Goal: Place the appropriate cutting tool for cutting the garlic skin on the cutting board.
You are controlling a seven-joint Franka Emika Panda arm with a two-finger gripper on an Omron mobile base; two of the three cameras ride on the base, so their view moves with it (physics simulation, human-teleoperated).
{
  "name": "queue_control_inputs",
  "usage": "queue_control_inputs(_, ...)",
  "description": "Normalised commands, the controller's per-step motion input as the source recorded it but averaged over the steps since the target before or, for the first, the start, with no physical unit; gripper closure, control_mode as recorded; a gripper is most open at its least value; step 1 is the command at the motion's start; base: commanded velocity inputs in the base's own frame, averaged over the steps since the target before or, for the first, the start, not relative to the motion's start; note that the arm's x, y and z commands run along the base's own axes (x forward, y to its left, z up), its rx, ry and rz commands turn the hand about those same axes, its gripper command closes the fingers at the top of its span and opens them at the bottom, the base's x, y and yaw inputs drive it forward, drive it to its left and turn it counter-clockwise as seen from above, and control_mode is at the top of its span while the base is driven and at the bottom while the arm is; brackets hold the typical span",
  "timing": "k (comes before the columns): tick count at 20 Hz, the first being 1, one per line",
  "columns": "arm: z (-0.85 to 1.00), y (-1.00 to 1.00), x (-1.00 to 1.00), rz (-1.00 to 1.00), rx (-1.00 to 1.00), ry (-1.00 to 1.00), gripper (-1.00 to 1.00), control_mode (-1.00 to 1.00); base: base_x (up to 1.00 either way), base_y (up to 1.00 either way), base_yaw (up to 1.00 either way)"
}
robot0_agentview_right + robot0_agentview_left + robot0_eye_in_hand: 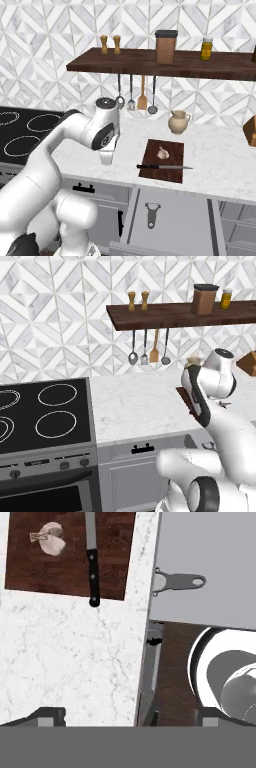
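One knife (pixel 165 167) already lying across front edge of cutting board (pixel 172 150), black handle poking off onto white table (pixel 215 150), garlic (pixel 162 152) sitting near board middle just behind blade. Gripper (pixel 106 159) hanging over table left of board, holding nothing, fingers (pixel 47 716) apparently spread wide. Probably best to lift straight up and clear, avoiding knife handle and open drawer (pixel 170 215) with peeler (pixel 152 214) inside.

You had nothing legible to read here. The brown canister (pixel 166 47) and the yellow jar (pixel 207 48) on the shelf (pixel 125 62) carried no readable label, the stove (pixel 45 416) knobs showed no numbers, and the knife (pixel 91 557) bore no brand mark.
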Motion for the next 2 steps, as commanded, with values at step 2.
queue_control_inputs(2,0.57,0.7,-0.44,0.01,-0.12,-0.04,-1.0,-1.0,0.0,0.0,0.0)
